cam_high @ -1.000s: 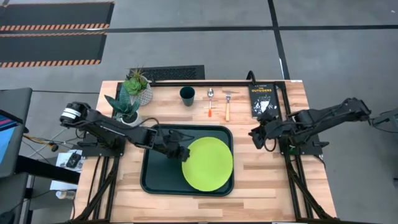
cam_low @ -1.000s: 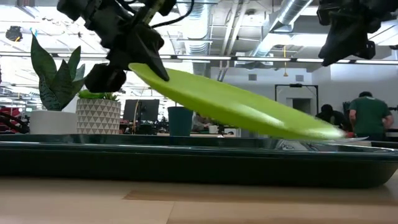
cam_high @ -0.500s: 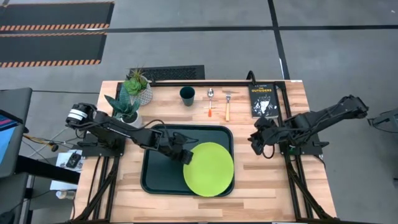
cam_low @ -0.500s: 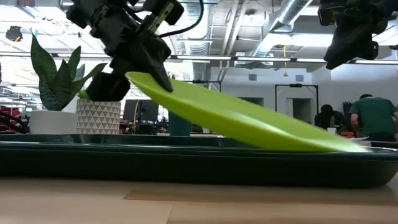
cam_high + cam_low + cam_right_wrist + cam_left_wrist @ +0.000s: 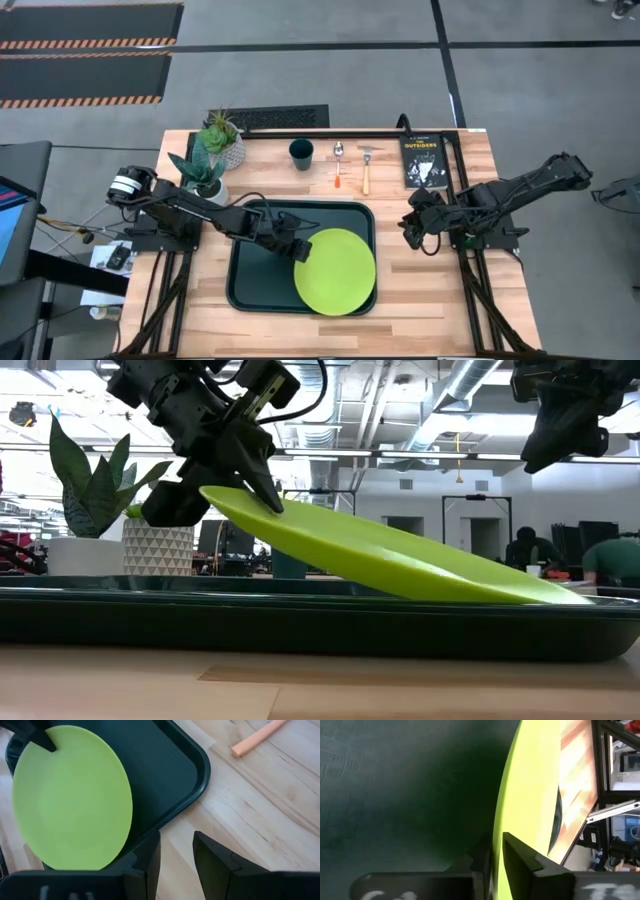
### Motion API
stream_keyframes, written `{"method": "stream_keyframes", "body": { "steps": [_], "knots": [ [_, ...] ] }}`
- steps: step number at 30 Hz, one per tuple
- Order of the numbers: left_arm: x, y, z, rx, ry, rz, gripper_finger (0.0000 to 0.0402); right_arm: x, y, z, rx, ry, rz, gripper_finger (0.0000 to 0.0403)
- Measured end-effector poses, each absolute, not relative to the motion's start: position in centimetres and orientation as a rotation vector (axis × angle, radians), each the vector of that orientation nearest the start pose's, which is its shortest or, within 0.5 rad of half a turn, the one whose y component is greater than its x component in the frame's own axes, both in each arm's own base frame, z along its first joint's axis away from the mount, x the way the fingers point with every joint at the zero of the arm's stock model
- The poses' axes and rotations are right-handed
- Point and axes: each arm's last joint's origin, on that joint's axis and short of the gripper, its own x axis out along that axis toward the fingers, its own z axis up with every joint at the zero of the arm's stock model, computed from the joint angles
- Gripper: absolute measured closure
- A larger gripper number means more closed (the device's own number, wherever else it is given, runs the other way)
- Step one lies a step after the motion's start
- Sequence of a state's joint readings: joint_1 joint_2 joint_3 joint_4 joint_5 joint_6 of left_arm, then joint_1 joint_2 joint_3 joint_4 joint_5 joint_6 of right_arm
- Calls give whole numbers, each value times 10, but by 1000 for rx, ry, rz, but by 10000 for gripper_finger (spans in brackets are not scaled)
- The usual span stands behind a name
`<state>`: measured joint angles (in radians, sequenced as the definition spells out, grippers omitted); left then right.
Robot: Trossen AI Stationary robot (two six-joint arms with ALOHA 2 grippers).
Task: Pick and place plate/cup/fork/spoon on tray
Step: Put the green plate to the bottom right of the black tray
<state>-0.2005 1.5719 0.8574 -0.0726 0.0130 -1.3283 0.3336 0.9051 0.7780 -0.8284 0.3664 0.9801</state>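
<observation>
The lime-green plate [image 5: 335,272] is tilted over the right half of the dark green tray [image 5: 250,290]. My left gripper [image 5: 300,250] is shut on its left rim. The plate's right edge [image 5: 555,598] rests low on the tray, at its right side. The dark green cup [image 5: 301,153], the spoon [image 5: 339,163] and the fork [image 5: 366,170] lie on the table beyond the tray. My right gripper [image 5: 412,228] is open and empty above the table, right of the tray. My left gripper pinches the plate's raised left rim [image 5: 499,820] between its two fingers [image 5: 517,847], one above and one below the rim. The fingers come from the table's left, slanting down. The plate slopes down to its right edge, which rests on the tray.
Two potted plants [image 5: 205,160] stand at the table's far left. A black book [image 5: 424,160] lies at the far right. Bare wood shows between the tray and my right gripper [image 5: 175,850].
My left gripper has gone down a little and slightly toward the near edge with the plate. The plate's right edge has come down onto the tray, and its held left rim is lower than before.
</observation>
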Motion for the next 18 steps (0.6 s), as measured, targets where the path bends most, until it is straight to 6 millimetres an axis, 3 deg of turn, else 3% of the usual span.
{"method": "stream_keyframes", "body": {
  "steps": [18],
  "knots": [
    [306, -56, 182, -1181, 784, 403, 266, 157, 43, 262, 584, 786, -455, 264]
  ]
}}
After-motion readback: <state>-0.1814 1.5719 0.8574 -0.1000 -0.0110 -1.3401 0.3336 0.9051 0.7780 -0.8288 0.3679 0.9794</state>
